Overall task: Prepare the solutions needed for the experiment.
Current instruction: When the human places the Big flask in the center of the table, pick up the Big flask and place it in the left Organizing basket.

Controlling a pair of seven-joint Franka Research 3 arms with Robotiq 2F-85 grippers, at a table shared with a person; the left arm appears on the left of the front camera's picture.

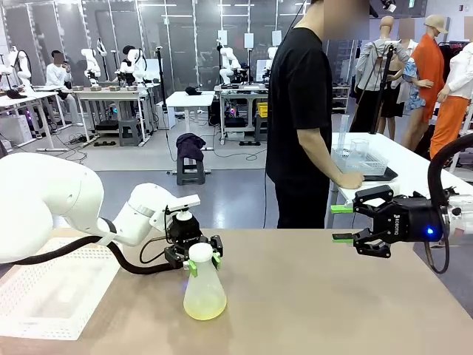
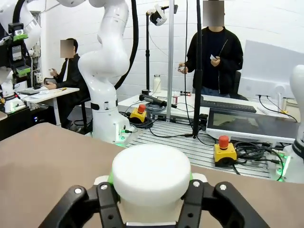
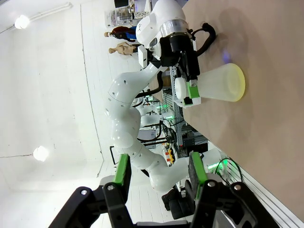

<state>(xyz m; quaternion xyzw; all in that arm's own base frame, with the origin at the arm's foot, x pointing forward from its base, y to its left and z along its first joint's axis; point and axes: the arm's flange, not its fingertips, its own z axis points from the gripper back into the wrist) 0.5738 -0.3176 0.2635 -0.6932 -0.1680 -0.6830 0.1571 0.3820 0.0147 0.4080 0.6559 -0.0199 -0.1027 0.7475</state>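
- Left gripper (image 1: 201,260) pinches the neck of a frosted conical flask (image 1: 204,293), its white cap (image 2: 151,174) hiding the neck.
- Pale yellow solutions (image 1: 205,308) pool below the claw.
- Right gripper (image 1: 341,223) hangs spread, well apart.

White lettering runs along the black body of the right gripper (image 1: 342,223), beside its blue light (too small to make out letter by letter; looks like the maker's mark). No other text, label or number can be read, neither on the flask (image 1: 204,290) nor on the table (image 1: 310,296) around that gripper.
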